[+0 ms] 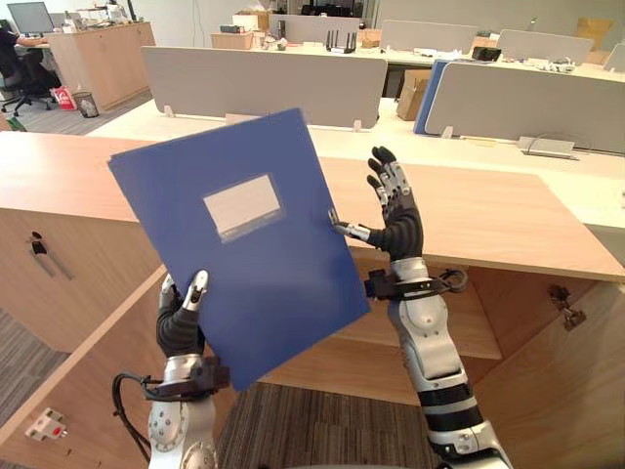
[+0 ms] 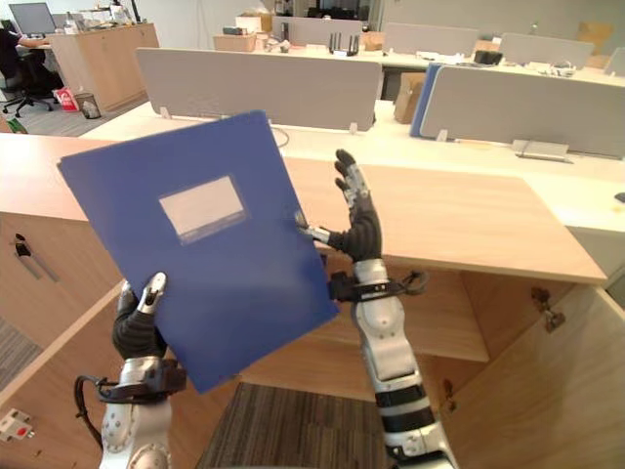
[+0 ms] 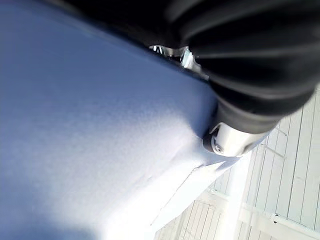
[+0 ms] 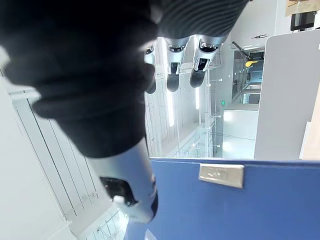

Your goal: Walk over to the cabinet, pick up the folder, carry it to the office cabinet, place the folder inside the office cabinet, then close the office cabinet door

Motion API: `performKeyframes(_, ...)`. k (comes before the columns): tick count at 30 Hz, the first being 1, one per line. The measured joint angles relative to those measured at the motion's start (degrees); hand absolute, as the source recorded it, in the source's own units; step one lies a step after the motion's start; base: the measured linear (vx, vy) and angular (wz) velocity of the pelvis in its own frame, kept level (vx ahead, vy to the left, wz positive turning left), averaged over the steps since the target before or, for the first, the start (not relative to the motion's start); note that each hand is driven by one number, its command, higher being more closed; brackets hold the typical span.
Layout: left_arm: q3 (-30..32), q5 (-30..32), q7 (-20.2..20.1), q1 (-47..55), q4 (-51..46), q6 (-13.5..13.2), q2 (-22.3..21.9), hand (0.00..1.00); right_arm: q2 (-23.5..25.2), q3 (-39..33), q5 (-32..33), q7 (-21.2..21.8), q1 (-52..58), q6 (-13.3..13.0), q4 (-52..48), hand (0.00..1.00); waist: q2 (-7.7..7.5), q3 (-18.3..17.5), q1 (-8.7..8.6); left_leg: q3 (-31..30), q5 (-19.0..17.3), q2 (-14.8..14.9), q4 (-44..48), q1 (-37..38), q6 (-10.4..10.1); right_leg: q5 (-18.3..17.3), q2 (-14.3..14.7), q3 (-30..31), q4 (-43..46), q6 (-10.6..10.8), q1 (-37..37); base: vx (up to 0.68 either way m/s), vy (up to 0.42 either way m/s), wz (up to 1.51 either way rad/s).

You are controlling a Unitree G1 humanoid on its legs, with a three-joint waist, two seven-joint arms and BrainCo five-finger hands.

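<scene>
Above cabinet (image 1: 488, 220) — left hand (image 1: 180, 327) pinches folder (image 1: 256, 283) lower edge, right hand (image 1: 398, 231) splayed alongside.

this is looking like an open-plan office. beyond the office cabinet (image 1: 469, 210), long white desks (image 1: 391, 147) are running behind grey divider screens (image 1: 264, 83). far to its left a person (image 1: 8, 44) is sitting in a black swivel chair (image 1: 24, 78) at a monitor (image 1: 29, 17), with a waste bin (image 1: 86, 104) standing nearby. grey carpet (image 1: 322, 430) is lying below the cabinet.
</scene>
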Motion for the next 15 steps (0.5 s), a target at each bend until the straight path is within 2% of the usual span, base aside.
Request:
performKeyframes(9, 0.0, 0.7, 0.7, 0.0, -0.9, -0.3, -0.2, 1.0, 0.6, 6.6, 0.8, 4.7, 2.8, 0.2, -0.2, 0.0, -0.02, 0.0, 0.02, 0.1, -0.1, 0.1, 0.0, 0.0, -0.1, 0.1, 0.0, 0.1, -0.3, -0.1, 0.1, 0.0, 0.0, 0.0)
performKeyframes(15, 1.0, 0.9, 0.7, 0.0, -0.9, -0.3, 0.1, 1.0, 0.5, 7.2, 8.1, 7.3, 3.1, 0.2, 1.0, 0.0, -0.05, 0.1, 0.02, 0.1, -0.2, 0.1, 0.0, 0.0, -0.2, 0.1, 0.1, 0.1, -0.3, -0.1, 0.1, 0.0, 0.0, 0.0)
